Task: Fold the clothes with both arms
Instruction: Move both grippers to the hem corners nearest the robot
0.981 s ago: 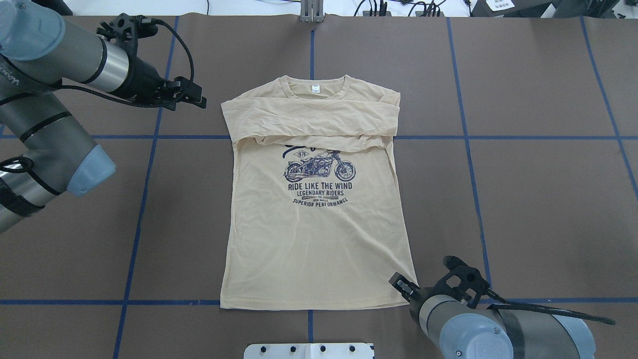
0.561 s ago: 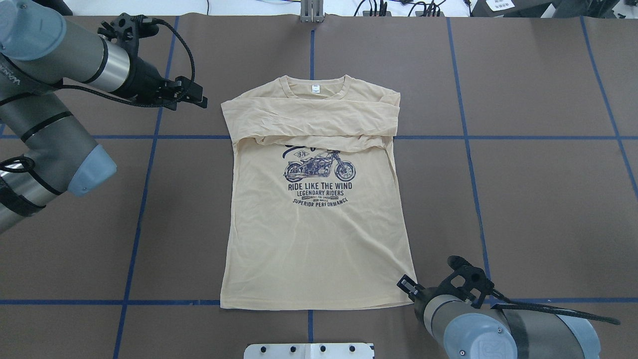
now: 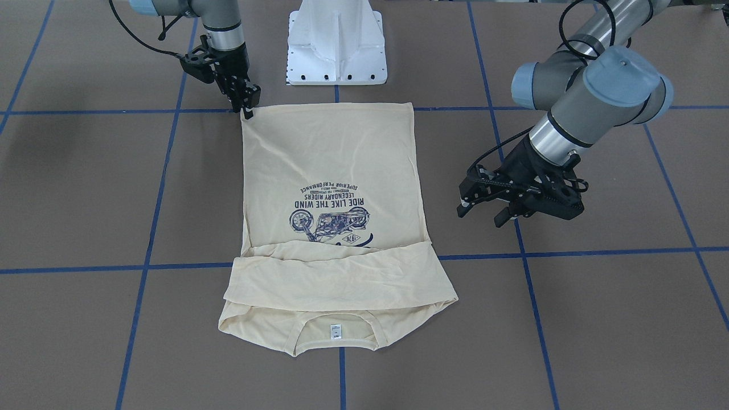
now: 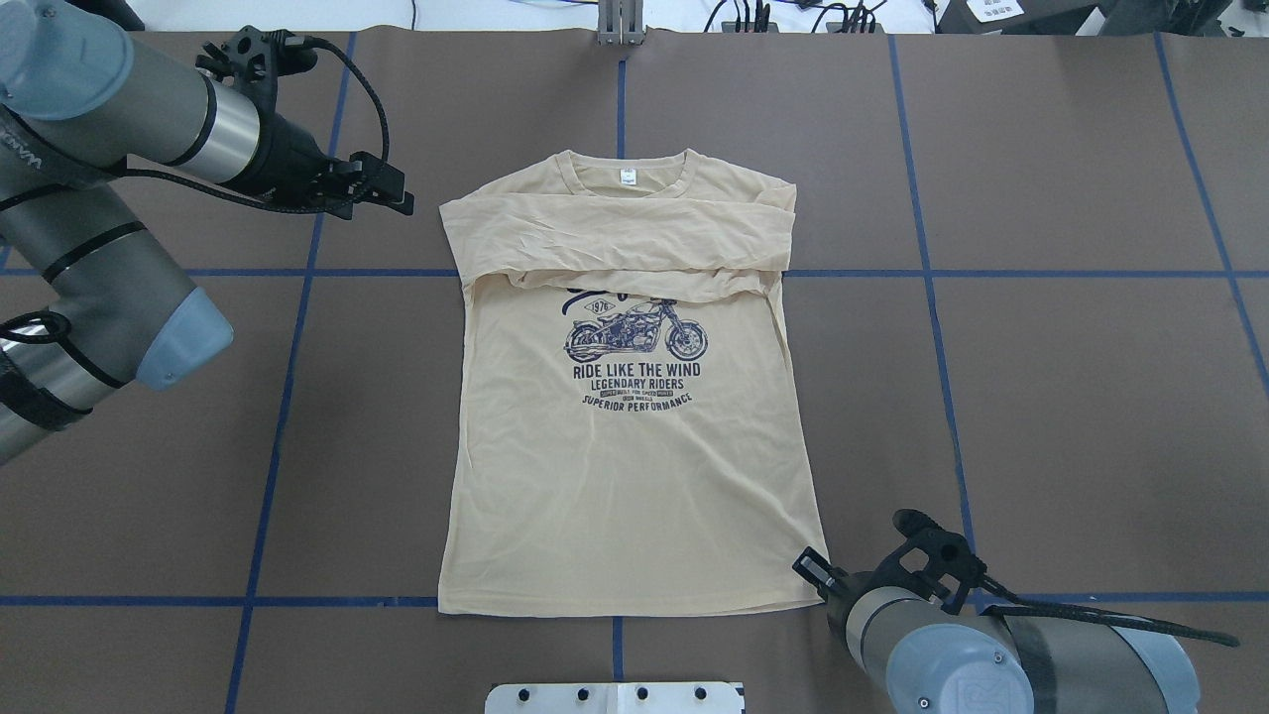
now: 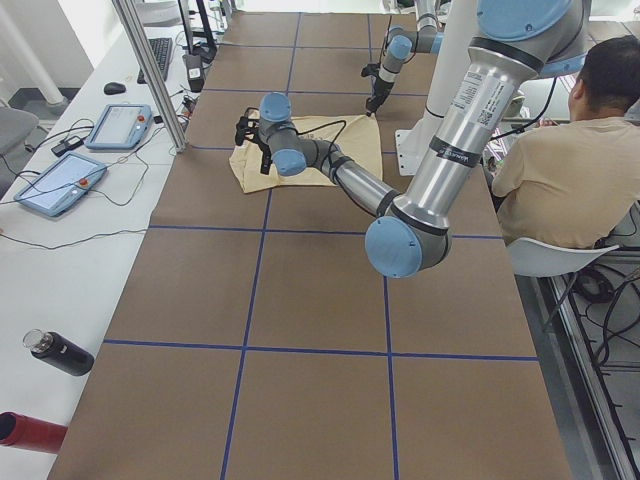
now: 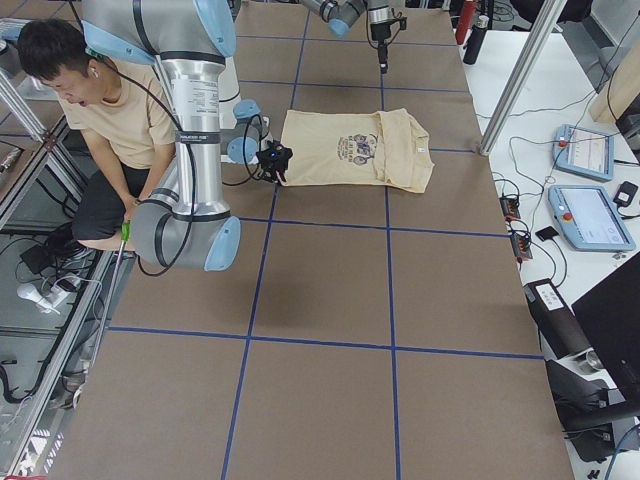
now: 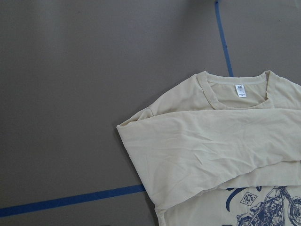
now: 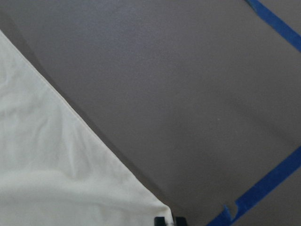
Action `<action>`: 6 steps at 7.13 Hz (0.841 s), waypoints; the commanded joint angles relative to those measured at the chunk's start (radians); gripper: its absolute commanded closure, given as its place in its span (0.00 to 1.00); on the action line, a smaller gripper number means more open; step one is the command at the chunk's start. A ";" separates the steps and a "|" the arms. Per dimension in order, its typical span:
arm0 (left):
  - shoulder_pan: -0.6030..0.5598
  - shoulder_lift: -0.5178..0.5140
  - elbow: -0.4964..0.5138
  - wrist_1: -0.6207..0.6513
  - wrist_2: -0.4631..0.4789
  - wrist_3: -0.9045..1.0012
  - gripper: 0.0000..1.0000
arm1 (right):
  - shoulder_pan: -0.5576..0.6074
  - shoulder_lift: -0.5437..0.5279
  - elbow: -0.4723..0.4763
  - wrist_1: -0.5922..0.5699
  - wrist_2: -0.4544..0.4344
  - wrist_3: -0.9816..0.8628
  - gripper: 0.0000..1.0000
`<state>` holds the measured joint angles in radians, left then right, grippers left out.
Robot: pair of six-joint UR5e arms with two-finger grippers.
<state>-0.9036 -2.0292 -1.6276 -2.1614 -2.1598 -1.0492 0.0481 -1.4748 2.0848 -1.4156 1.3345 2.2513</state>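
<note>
Garment: T-shirt point(image 4: 634, 476) lies flat, print up, in the middle of the worktop point(image 4: 1041, 397). The neck label point(image 4: 628, 177) is at the far edge and the hem is nearest the robot.
Sleeves: both are already laid across the chest in one band point(image 4: 615, 243) that covers the top of the print.
Right claw: right claw point(image 3: 248, 109) is down at the hem corner on its own side. Its fingertips point(image 8: 161, 220) stand close together right at the fabric's point. I cannot tell whether they have pinched cloth or only touch it.
Left claw: left claw point(image 3: 481, 215) hangs above the worktop just beside the shoulder on its side. Its fingers are spread and hold nothing.
Step in hand (my reading): secure the hem corner, probably for a bottom-to-top fold.
Doing it well: take both layers at the corner, not just the upper one. Thin fabric slips, so close fully before lifting.
Pairing: the other hem corner has no claw on it. A lift from one corner would skew the body, so the left arm likely needs to come down there first.
Risk: dragging low would ruck the sleeve band, so lift before carrying.
</note>
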 commanded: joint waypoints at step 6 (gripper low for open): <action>0.400 0.275 -0.354 0.018 0.297 -0.558 0.17 | -0.016 -0.021 0.061 0.000 0.008 -0.009 1.00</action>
<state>-0.6150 -1.8328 -1.8910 -2.1539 -1.9393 -1.5082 0.0325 -1.4926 2.1395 -1.4160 1.3429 2.2436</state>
